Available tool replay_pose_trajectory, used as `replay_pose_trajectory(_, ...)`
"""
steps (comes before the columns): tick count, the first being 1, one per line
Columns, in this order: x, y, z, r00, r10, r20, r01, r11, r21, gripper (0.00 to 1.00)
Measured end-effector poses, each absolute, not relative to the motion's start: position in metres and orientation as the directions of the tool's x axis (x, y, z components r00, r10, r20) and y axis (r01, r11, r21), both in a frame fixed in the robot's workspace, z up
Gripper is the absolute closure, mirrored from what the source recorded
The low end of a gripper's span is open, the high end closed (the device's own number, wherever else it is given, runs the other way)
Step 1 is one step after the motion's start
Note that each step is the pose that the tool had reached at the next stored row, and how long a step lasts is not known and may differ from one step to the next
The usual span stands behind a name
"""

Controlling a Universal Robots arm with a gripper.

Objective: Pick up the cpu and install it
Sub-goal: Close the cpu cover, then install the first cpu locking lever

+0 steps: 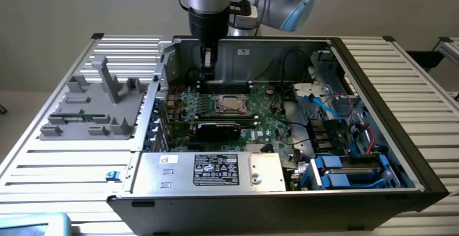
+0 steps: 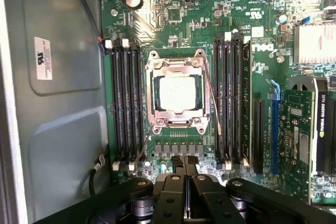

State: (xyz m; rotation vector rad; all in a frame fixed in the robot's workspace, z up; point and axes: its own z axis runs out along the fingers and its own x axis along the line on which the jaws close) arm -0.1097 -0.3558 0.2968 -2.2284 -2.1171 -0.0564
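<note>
cpu: small flat square silver cpu (image 2: 177, 93) sits inside square metal-framed socket (image 2: 150, 95) | hand: black gripper (image 2: 185, 165) pinched together, empty, just beside socket over green motherboard (image 2: 173, 19)

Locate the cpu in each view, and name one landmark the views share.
Exterior view: the cpu sits in the socket frame near the middle of the motherboard, inside the open case.
Wrist view: the cpu lies in the socket frame, between two banks of memory slots.
Shared landmark: the graphics card, set off to one side of the socket.
</note>
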Motion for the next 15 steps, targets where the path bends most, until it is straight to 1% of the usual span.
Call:
replay_pose_trajectory(3, -0.1098, -0.3558, 0.3080, 0.052, 0.996, 0.073, 0.998, -0.050, -0.024, 0.89)
replay_pose_trajectory(15, -0.1098, -0.3558, 0.3083, 0.052, 0.996, 0.073, 0.998, -0.050, -0.024, 0.89)
